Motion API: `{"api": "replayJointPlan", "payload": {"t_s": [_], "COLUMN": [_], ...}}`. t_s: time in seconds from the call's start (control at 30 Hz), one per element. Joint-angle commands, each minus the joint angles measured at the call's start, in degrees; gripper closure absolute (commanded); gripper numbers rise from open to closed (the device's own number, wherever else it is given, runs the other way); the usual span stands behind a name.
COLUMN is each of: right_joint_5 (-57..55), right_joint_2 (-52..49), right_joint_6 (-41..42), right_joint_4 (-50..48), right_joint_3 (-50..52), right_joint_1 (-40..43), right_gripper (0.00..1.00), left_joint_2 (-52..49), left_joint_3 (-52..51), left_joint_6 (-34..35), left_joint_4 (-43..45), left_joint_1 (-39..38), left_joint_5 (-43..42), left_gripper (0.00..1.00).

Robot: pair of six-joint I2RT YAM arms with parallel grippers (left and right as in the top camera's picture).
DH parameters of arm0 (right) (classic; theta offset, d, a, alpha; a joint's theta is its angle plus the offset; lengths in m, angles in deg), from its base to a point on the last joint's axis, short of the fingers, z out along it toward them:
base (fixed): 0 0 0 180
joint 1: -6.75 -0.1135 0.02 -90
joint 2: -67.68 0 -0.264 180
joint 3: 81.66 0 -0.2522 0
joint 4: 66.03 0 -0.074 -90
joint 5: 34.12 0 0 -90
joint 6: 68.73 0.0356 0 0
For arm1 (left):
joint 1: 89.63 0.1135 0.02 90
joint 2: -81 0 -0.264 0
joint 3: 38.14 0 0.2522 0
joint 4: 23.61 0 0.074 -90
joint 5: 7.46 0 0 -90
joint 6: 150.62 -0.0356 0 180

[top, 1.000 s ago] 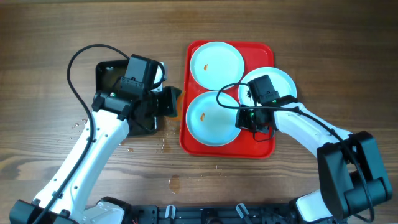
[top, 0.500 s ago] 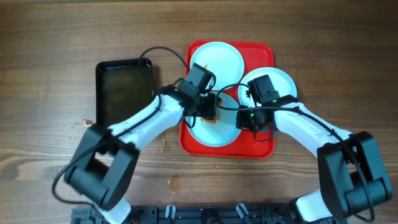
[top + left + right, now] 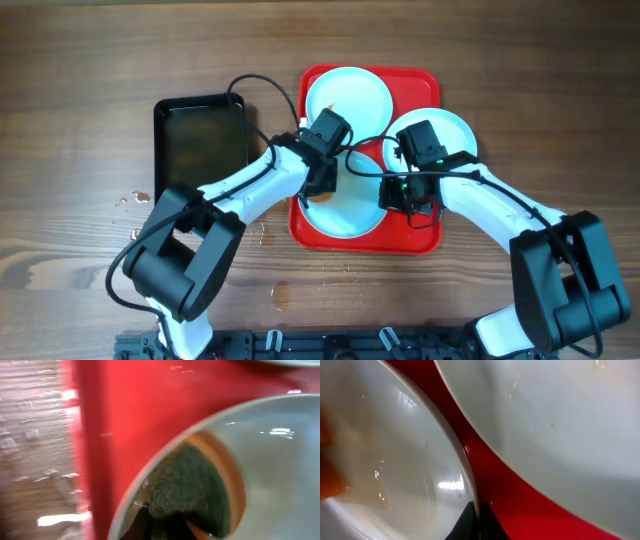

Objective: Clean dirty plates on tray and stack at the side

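- Three pale blue plates are sitting on or at the red tray (image 3: pixel 415 238), which is lying on the wooden table (image 3: pixel 90 70) right of centre.
- Of these, the far plate (image 3: pixel 348 100) is occupying the tray's far end, and a small orange smear is showing near its centre.
- Next, the right plate (image 3: pixel 452 128) is overhanging the tray's right rim. It is partly hidden under the right arm (image 3: pixel 500 215), so I cannot tell whether it is soiled.
- Lastly, the front plate (image 3: pixel 352 215) is lying in the tray's near half, between the two claws.
- Reaching in over the tray's left rim, the left claw (image 3: pixel 320 186) is gripping a sponge (image 3: pixel 187 485) with a dark scouring face and an orange edge. The sponge is lying against the front plate's left inner surface, just inside the rim.
- On the opposite side, the right claw (image 3: pixel 390 193) is pinching the front plate's right rim. Its wrist view is showing dark tips on either side of that rim, with a strip of red tray running between this plate and the right plate.
- Left of the red tray and apart from it, a black tray (image 3: pixel 200 150) is lying on the table with a glossy surface.
- Small wet spots (image 3: pixel 130 200) are glinting on the table near the black tray's near-left corner.
- Left wrist footage is coming through blurred, so I cannot judge fine soiling on the front plate.
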Motion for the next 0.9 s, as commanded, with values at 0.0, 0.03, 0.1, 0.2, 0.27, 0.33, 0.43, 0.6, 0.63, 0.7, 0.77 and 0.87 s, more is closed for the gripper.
{"api": "replayJointPlan", "payload": {"t_s": [0.0, 0.03, 0.1, 0.2, 0.27, 0.33, 0.43, 0.6, 0.63, 0.7, 0.77, 0.87], "right_joint_5": [-7.8, -7.9, -8.9, -10.1, -10.0, -10.0, -9.2, -8.1, -8.1, -10.6, -14.0, -19.8], "right_joint_2": [-1.7, -1.7, -1.7, -1.7, -1.6, -1.2, 1.1, 8.4, 9.9, 12.6, 14.9, 19.2], "right_joint_6": [1.3, 1.3, 2.0, 2.4, 1.1, -0.7, -4.1, -10.0, -11.0, -11.0, -10.8, -10.9], "right_joint_4": [3.3, 3.5, 3.9, 4.7, 4.6, 4.5, 4.6, 4.8, 4.8, 4.8, 4.8, 4.9], "right_joint_3": [1.5, 1.5, 1.5, 1.5, 1.4, 1.1, 0.3, 0.1, 0.1, 0.1, 0.1, 0.1], "right_joint_1": [0.3, 0.3, 0.3, 0.3, 0.3, 0.3, 0.3, 0.3, 0.3, 0.0, -0.8, -3.9], "right_gripper": [0.96, 0.96, 0.96, 0.96, 0.96, 0.96, 0.96, 0.96, 0.96, 0.96, 0.96, 0.96], "left_joint_2": [-2.4, -1.8, -0.7, 2.6, 4.8, 7.7, 13.4, 19.4, 19.5, 18.9, 18.5, 18.1], "left_joint_3": [-0.4, 1.2, 3.3, 6.7, 7.2, 7.2, 7.1, 7.1, 7.1, 5.0, 2.3, -4.5], "left_joint_6": [4.3, 4.4, 5.9, 7.3, 7.3, 7.3, 5.2, -2.4, -2.4, -2.4, -2.4, -2.4], "left_joint_4": [-5.8, -7.4, -9.8, -13.0, -13.5, -14.0, -15.3, -20.2, -21.5, -21.1, -19.1, -13.6], "left_joint_1": [2.0, 2.1, 2.4, 3.8, 4.9, 6.7, 11.2, 21.7, 24.4, 29.4, 32.4, 35.5], "left_joint_5": [13.5, 13.7, 14.2, 12.7, 10.0, 5.7, -1.5, -2.6, -2.6, -2.6, -2.7, -3.1], "left_gripper": [0.96, 0.96, 0.96, 0.96, 0.96, 0.96, 0.96, 0.96, 0.96, 0.96, 0.96, 0.96]}}
